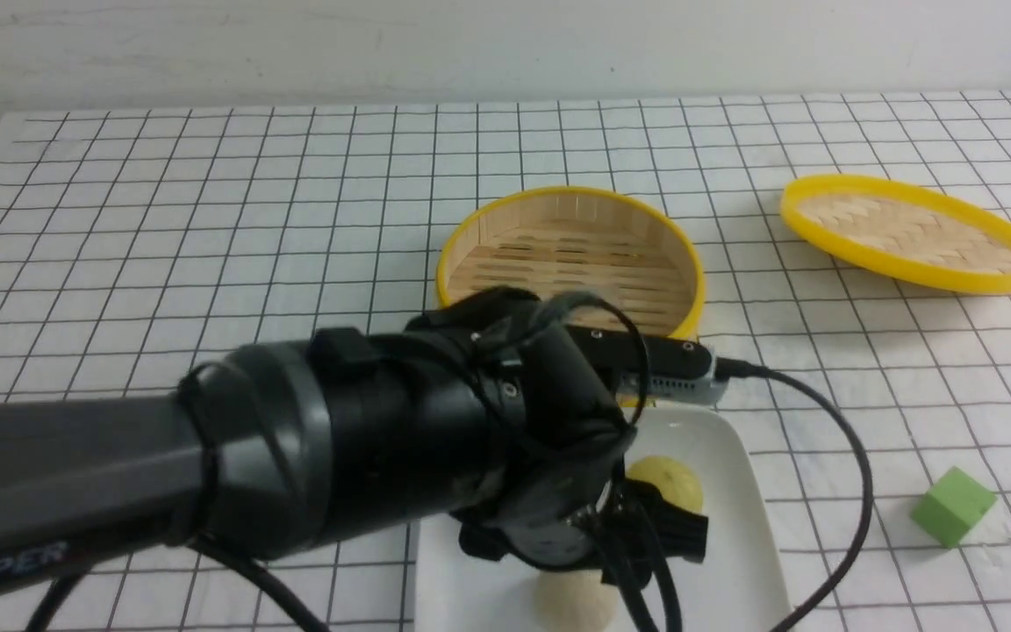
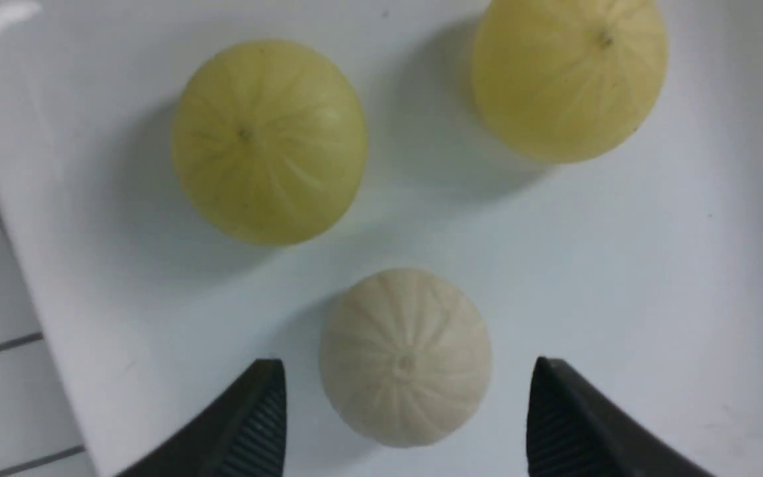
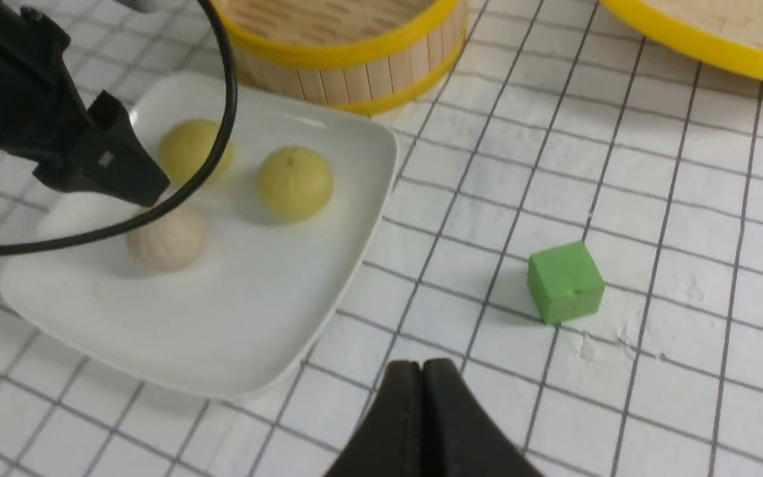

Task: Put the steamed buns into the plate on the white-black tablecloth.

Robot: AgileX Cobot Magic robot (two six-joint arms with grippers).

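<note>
— Where's the left tool (image 2: 408,363)?
— Over the white plate (image 3: 222,318), spread wide either side of the off-white bun (image 2: 414,311), not touching it. The right tool (image 3: 423,374) is pressed shut, empty, above the black-gridded tablecloth (image 1: 207,219).
— The others?
— Two yellow-green buns (image 2: 269,142) (image 2: 568,76), ribbed domes, same plate. White wall (image 1: 470,44) behind.

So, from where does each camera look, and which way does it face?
Front: between the arms, facing forward; left arm covers part of the plate.
Left wrist: down on three buns; open left jaws flank the beige bun.
Right wrist: slanting down at the green cube; shut right jaws show.
Shared: the plate.
</note>
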